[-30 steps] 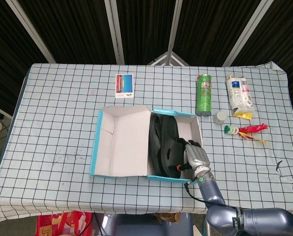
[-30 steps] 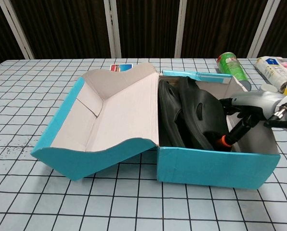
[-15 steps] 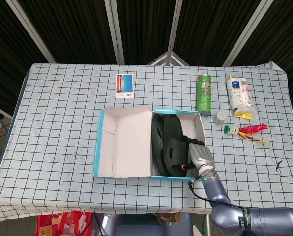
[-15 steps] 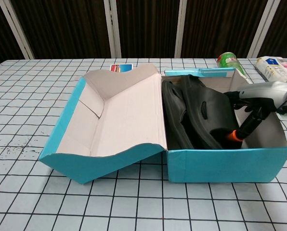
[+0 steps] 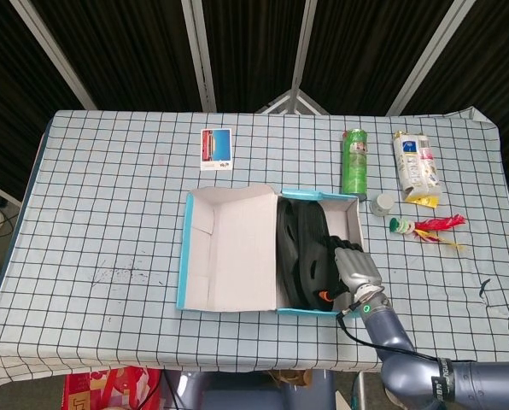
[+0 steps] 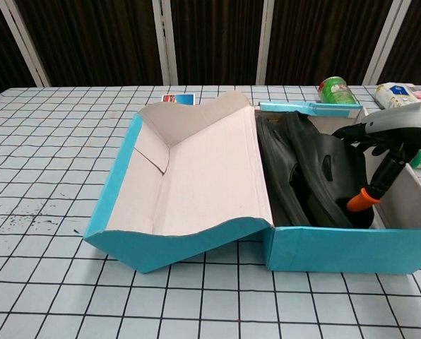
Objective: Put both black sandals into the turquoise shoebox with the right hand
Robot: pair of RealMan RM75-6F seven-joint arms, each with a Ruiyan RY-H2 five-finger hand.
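— Colours on the table?
— White cloth, dark grid. Turquoise shoebox, pale grey inside. Black sandals.
— And beyond?
— Green can. Red-and-blue card. White-and-yellow carton. Silver hand, orange-tipped.

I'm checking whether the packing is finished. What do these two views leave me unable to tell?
- Left hand: in neither view.
- Right hand: whether it grips a sandal; head view, its own back hides the fingers; chest view, cut by the right edge.
- Box floor: hidden by the sandals and near wall, chest view.
- Card print: too small, head view.
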